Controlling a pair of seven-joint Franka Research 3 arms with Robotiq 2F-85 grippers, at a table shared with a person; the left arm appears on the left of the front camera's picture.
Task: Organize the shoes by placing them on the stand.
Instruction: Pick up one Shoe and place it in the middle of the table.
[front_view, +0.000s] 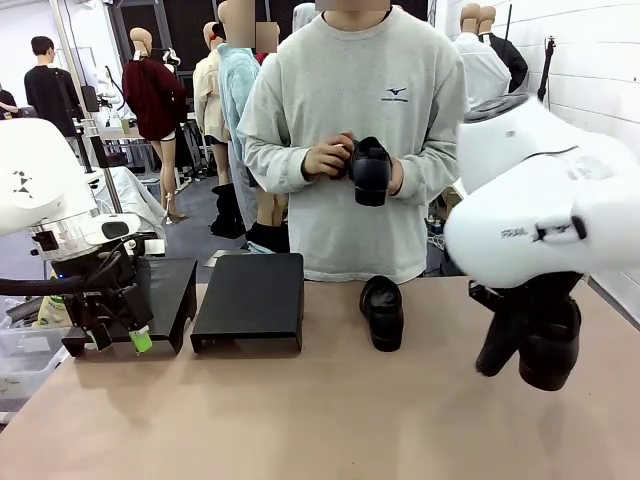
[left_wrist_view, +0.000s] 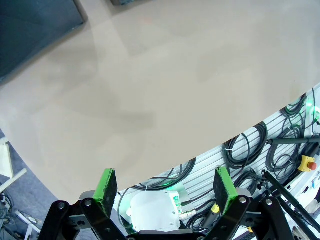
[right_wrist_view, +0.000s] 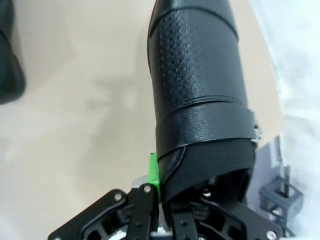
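Note:
My right gripper (right_wrist_view: 168, 176) is shut on the heel collar of a black shoe (right_wrist_view: 200, 85). In the front view that shoe (front_view: 548, 348) hangs toe-down just above the table at the right. A second shoe (front_view: 382, 312) lies on the table in the middle, near the person, and its edge (right_wrist_view: 7, 60) shows in the right wrist view. The person holds a third shoe (front_view: 370, 170) in both hands at chest height. The stand (front_view: 250, 295) sits at the left centre as two black units. My left gripper (front_view: 115, 338) hangs open in front of the left unit (front_view: 172, 290), with nothing between its fingers (left_wrist_view: 106, 187).
The tan table (front_view: 320, 420) has free room across its front. Off the left edge stands a clear bin (front_view: 20, 365). Cables and an emergency stop button (left_wrist_view: 310, 162) lie below the table edge in the left wrist view. The person stands close at the far side.

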